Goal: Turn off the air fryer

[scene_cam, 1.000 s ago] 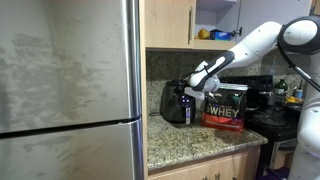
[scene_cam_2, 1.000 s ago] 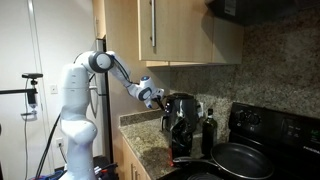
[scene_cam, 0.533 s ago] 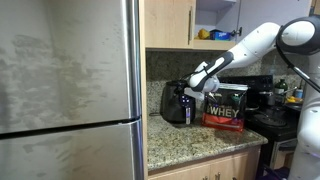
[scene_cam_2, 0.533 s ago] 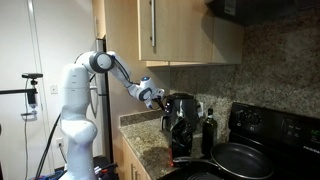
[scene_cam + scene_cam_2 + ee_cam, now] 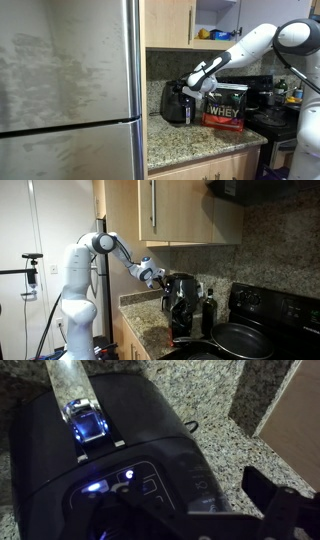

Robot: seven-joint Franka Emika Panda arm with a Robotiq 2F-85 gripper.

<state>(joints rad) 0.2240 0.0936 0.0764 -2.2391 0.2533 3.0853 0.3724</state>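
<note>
The air fryer (image 5: 176, 103) is a dark, rounded appliance at the back of the granite counter; it also shows in an exterior view (image 5: 181, 297). In the wrist view its front (image 5: 110, 450) fills much of the frame, with a lit control panel (image 5: 130, 482) and a handle glowing blue (image 5: 85, 422). My gripper (image 5: 191, 88) sits right at the fryer's top edge in both exterior views (image 5: 158, 278). In the wrist view the gripper (image 5: 185, 510) hovers just over the panel; its jaws look open and empty, with one finger showing at the right.
A black-and-red bag lettered WHEY (image 5: 225, 107) stands right beside the fryer. A steel fridge (image 5: 70, 90) fills one side. A dark bottle (image 5: 209, 310), a frying pan (image 5: 240, 340) and a stove (image 5: 275, 310) lie beyond. Cabinets (image 5: 165, 210) hang overhead.
</note>
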